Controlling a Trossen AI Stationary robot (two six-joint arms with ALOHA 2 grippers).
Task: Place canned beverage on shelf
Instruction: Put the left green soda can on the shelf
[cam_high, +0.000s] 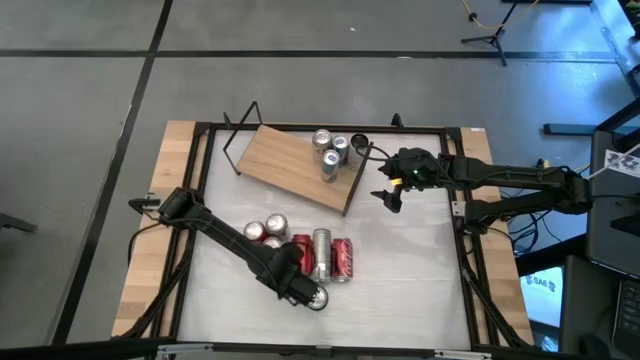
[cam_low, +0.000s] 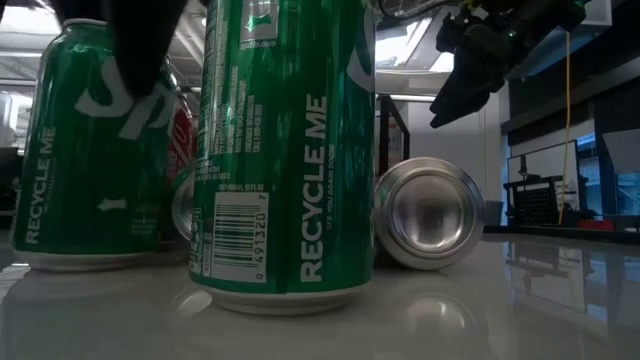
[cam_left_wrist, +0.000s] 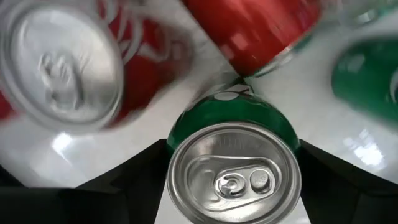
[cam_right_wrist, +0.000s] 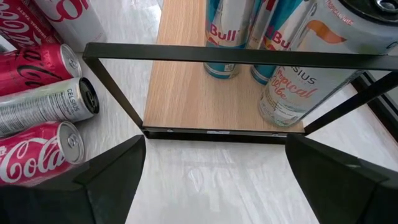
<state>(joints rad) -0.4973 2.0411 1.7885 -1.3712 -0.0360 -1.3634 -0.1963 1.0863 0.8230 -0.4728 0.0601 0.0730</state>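
A green canned beverage (cam_left_wrist: 233, 118) stands upright on the tabletop near its front edge, seen close in the low view (cam_low: 285, 150). My left gripper (cam_high: 312, 296) points straight down over it and is opening around it. A second green can (cam_low: 95, 150) stands just beside it. The shelf (cam_high: 295, 165), a light wooden board on black wire supports, lies slantwise at the table's far middle. Several cans (cam_high: 332, 152) stand upright at its right end. My right gripper (cam_high: 390, 195) hangs open off that end of the shelf, with nothing between its fingers (cam_right_wrist: 112, 180). My left gripper comes from above, pointing down, with one finger (cam_left_wrist: 124, 186) on either side of the green can's wall (cam_left_wrist: 177, 134) near its top. The can is between the two fingers. It stands upright with its base (cam_low: 285, 295) on the table.
Red cans and a silver can (cam_high: 322, 255) lie on their sides in a cluster at the table's middle. Three more cans (cam_high: 265, 230) stand upright beside them. One lying can's end (cam_low: 430, 215) faces the low view. A black frame (cam_high: 455, 215) rims the table.
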